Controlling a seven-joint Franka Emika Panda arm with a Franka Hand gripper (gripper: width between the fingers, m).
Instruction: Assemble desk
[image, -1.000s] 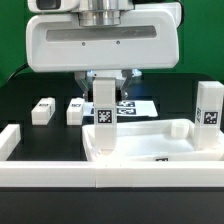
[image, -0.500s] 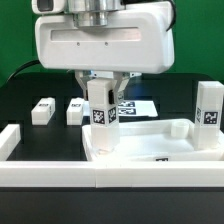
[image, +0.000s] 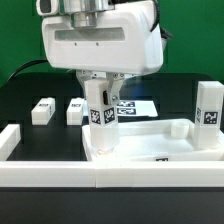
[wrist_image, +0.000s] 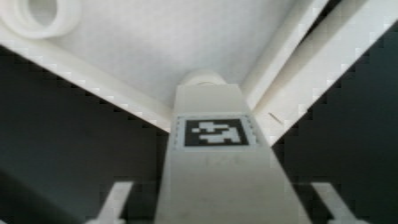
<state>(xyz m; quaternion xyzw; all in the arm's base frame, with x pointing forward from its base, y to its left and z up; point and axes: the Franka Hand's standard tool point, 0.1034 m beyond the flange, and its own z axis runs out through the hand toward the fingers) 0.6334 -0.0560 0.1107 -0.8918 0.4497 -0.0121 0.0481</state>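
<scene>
The white desk panel (image: 165, 150) with a raised rim lies at the front right. A white tagged leg post (image: 101, 118) stands in its near left corner, leaning slightly. My gripper (image: 103, 88) hangs over the post's top, its fingers on either side. In the wrist view the post (wrist_image: 217, 140) runs between my fingers (wrist_image: 118, 200), with a dark gap on each side, but the gripper (wrist_image: 217, 205) is closed on it. The panel (wrist_image: 160, 45) shows beyond, with a round hole (wrist_image: 43, 15).
Two leg posts (image: 42, 110) (image: 74, 110) lie on the black table at the left. Another post (image: 208, 108) stands at the right. The marker board (image: 138, 105) lies behind the gripper. A long low white rail (image: 45, 172) runs along the front.
The hand has shifted toward the exterior view's left and turned. The post between the fingers has turned with it and now leans a little.
</scene>
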